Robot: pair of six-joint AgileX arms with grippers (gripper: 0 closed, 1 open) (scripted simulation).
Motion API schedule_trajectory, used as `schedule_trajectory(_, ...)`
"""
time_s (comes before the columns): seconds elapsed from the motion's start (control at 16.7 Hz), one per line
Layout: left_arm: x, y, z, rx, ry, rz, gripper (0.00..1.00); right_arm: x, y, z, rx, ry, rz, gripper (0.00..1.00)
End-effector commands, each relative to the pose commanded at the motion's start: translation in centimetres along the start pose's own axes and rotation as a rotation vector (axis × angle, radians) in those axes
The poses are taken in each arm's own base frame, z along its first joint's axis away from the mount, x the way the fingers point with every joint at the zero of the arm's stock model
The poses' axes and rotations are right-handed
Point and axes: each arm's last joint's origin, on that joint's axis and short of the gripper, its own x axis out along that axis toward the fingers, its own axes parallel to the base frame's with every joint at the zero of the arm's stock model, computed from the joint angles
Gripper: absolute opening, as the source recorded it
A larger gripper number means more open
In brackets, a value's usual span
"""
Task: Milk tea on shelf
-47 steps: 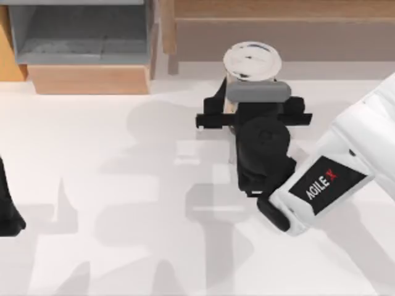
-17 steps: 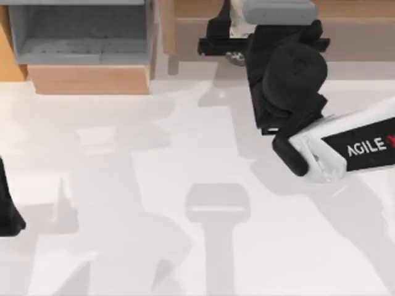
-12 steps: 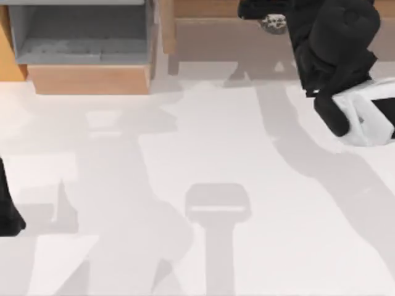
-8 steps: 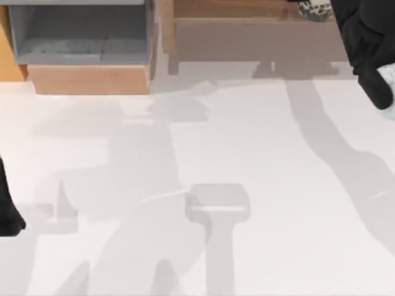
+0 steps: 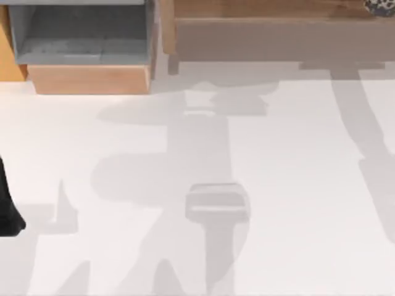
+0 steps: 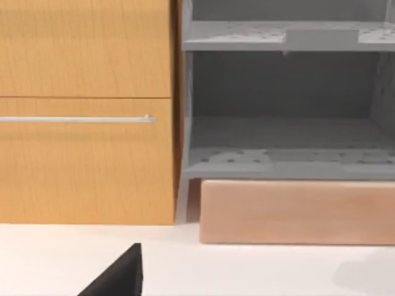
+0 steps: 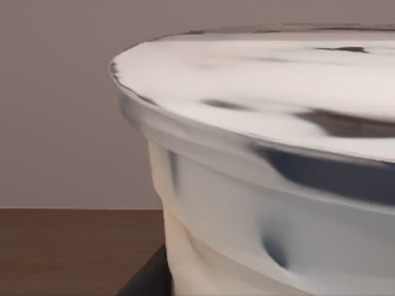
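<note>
- Top view: the shelf (image 5: 271, 38) runs along the back of the table (image 5: 259, 154), to the right of the grey cabinet (image 5: 80, 37). At the far right of the shelf's top, a speckled, pearl-dotted sliver of the milk tea (image 5: 381, 6) peeks in at the corner. The cup is therefore above the shelf's right end; whether it rests on the board I cannot tell. A dark part of the left arm (image 5: 7, 206) sits parked at the table's left edge, probably to keep clear.
- Left wrist view: the cabinet's grey compartments (image 6: 284, 111) and orange-tan door (image 6: 86, 111) face the camera. A dark gripper tip (image 6: 120, 277) shows low down; the state of its fingers I cannot tell.
- Right wrist view: the cup's white lid (image 7: 271, 80) and creamy wall (image 7: 222, 228) loom very close, upright, over brown wood (image 7: 68, 246). That closeness suggests the right gripper is carrying it, though I cannot tell the state of its fingers.
</note>
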Motion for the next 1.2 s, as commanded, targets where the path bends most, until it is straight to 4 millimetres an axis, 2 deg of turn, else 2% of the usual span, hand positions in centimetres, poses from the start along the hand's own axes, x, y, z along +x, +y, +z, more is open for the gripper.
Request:
schedule_trajectory(0.24, 0.0, 0.0, 0.0, 0.0, 0.0, 0.0, 1.0, 0.0, -1.4, 1.0, 0.0, -0.002, -0.007, 0.0)
schedule_trajectory(0.6, 0.0, 0.0, 0.0, 0.0, 0.0, 0.0, 1.0, 0.1, -1.2, 0.7, 0.001, 0.005, -0.003, 0.0)
schedule_trajectory(1.2, 0.0, 0.0, 0.0, 0.0, 0.0, 0.0, 1.0, 3.6, -1.4, -1.6, 0.001, 0.002, -0.007, 0.0)
